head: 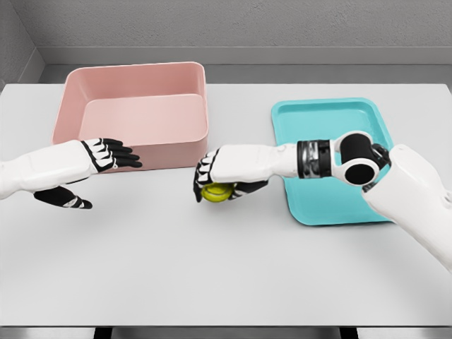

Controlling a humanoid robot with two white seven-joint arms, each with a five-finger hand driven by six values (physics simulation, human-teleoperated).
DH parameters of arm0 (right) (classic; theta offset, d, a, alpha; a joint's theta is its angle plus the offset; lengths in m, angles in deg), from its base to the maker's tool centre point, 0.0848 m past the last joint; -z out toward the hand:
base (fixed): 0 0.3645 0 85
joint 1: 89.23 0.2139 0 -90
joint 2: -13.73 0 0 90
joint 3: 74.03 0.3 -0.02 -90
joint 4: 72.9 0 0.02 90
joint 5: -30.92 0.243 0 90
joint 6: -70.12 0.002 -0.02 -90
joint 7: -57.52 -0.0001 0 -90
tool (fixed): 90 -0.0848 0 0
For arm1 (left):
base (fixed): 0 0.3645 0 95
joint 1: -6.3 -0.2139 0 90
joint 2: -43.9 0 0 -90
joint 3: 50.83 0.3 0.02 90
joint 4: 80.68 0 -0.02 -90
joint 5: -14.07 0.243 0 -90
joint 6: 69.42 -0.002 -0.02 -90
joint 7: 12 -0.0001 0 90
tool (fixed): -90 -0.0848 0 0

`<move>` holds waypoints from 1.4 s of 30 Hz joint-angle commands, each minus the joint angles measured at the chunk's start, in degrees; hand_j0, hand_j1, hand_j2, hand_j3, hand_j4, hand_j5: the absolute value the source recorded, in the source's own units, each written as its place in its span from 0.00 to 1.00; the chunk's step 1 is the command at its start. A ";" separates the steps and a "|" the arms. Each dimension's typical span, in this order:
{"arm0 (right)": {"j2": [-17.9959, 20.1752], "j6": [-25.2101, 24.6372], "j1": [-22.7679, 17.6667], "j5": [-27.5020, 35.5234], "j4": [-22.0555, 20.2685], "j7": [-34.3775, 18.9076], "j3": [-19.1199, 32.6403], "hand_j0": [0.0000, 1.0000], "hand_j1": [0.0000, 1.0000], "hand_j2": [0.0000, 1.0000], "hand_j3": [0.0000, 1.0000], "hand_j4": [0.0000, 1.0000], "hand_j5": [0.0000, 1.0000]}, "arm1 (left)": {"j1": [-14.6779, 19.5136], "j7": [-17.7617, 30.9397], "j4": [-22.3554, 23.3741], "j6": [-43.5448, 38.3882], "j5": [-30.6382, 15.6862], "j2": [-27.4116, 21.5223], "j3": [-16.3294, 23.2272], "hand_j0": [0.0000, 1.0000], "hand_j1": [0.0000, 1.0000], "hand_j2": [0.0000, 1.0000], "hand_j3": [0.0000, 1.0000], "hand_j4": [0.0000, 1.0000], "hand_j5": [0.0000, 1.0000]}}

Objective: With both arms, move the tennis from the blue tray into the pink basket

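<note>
- A pale grey table point(212, 268) fills the view, with grey walls behind it.
- The left hand point(106, 155) hovers in front of the pink basket point(134, 113), its fingers spread and empty.
- The right hand point(215, 176) reaches across from the blue tray point(332, 116), fingers curled over the tennis ball point(217, 192), which is between basket and tray, seemingly just above the table.

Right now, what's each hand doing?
Left hand: open, holding nothing, near the pink basket.
Right hand: closed on the tennis ball.
</note>
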 commanded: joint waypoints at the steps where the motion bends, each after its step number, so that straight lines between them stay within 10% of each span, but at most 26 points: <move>1: -0.33 -0.19 0.00 0.32 -0.01 0.04 -0.40 0.56 0.56 0.56 0.56 0.56 0.56 | 0.00 -0.03 -0.04 -0.08 -0.36 -0.05 -0.02 1.00 1.00 1.00 1.00 1.00 1.00; 7: -0.16 -0.19 0.09 0.32 0.69 0.04 -0.23 0.86 0.86 0.86 0.86 0.86 0.86 | 0.00 0.06 -0.04 -0.08 -0.36 -0.05 -0.02 1.00 1.00 1.00 1.00 1.00 1.00; 28: 0.98 -0.19 0.00 0.58 1.13 0.04 1.62 1.00 1.00 1.00 1.00 1.00 1.00 | -0.35 0.15 -0.21 -0.08 -0.45 0.65 -0.02 1.00 1.00 1.00 1.00 1.00 1.00; 36: 18.21 -0.19 0.09 5.32 0.69 0.04 7.06 1.00 1.00 1.00 1.00 1.00 1.00 | 0.53 0.32 -0.13 -0.08 -0.45 3.29 -0.11 1.00 1.00 1.00 1.00 1.00 1.00; 42: 20.76 -0.19 -2.55 11.22 8.96 0.04 10.14 1.00 1.00 1.00 1.00 1.00 1.00 | 2.81 0.41 0.14 -0.08 -1.41 4.78 -0.02 1.00 1.00 1.00 1.00 1.00 1.00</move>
